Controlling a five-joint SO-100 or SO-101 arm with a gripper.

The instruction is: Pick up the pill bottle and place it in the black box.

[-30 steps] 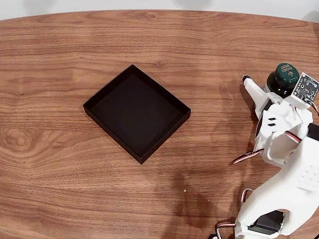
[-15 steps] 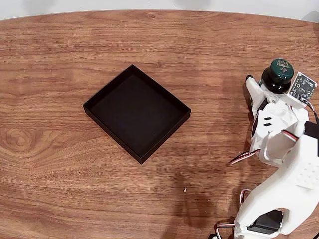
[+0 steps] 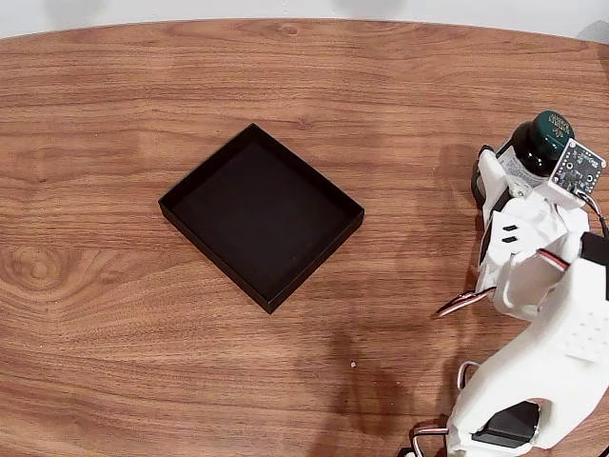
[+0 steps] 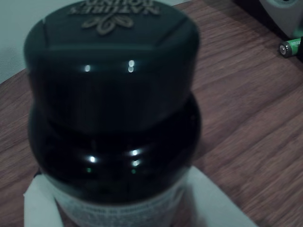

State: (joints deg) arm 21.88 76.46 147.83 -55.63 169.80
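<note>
The pill bottle (image 3: 535,150), dark glass with a dark-green embossed cap, is at the table's right side in the fixed view and leans slightly. My gripper (image 3: 529,164) is shut on it, with the white finger (image 3: 493,181) pressed against its left side and the other finger hidden under the small camera board. In the wrist view the pill bottle (image 4: 113,94) looms close, its pale label low down with a white finger (image 4: 215,208) beside it. The black box (image 3: 262,216), a shallow square tray, sits empty near the table's middle, well left of the gripper.
The white arm (image 3: 542,352) fills the lower right corner with loose cables. A tiny crumb (image 3: 353,363) lies on the wood below the box. In the wrist view a small green battery (image 4: 289,47) lies beyond the bottle. The table's far edge (image 3: 304,21) runs along the top.
The white finger has closed in against the bottle's left side. The bottle's cap has shifted a little up and to the right, and the bottle now leans.
</note>
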